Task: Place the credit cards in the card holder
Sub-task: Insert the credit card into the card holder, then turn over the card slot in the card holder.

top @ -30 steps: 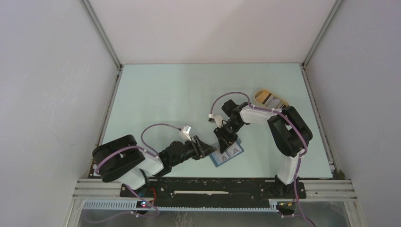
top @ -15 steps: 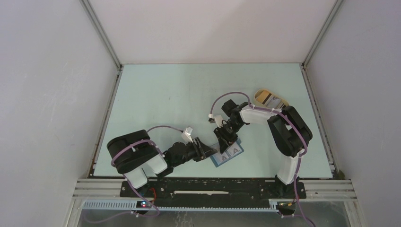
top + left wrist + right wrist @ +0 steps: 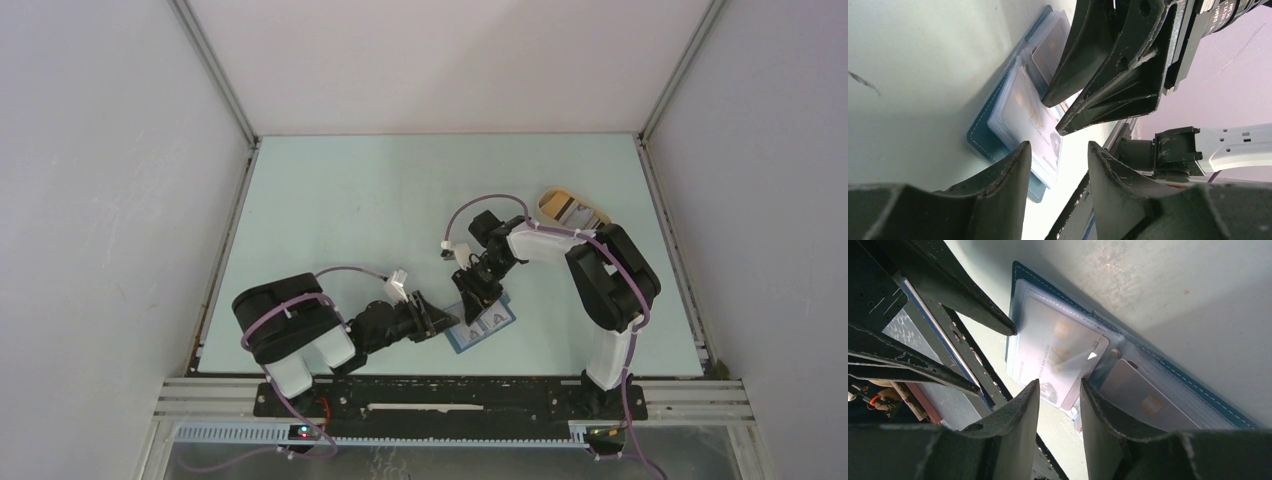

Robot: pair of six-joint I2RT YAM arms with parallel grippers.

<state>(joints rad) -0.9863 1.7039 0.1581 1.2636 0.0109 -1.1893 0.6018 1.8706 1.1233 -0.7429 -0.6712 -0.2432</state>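
**A:** Nearest us, the left claw (image 3: 440, 322) lies low at the card holder's (image 3: 486, 324) 9 o'clock edge. Its fingers are apart, with nothing between them.

**B:** And the holder itself?

**A:** It's open flat on the tabletop (image 3: 350, 200), sleeves up, toward 5 o'clock from the middle. Its long axis runs from 8 to 2 o'clock.

**B:** How will it handle?

**A:** Light and soft, I'd judge, and apt to slide or fold shut. Pin it by the teal cover's rim, not by the floppy clear sleeves.

**B:** The credit cards (image 3: 1048, 340)?

**A:** One shows in each half. They look thin, stiff and slick, so they're best taken by their edges. I can't tell how deep they sit.

**B:** The right claw (image 3: 1058, 385)?

**A:** It's tip-down over the holder's 11 o'clock side, fingers apart, with the tips at a sleeve. Whether they press the card, I can't tell.

**B:** Anything farther out?

**A:** A tan tray (image 3: 548, 203) sits well apart, at 1 o'clock.
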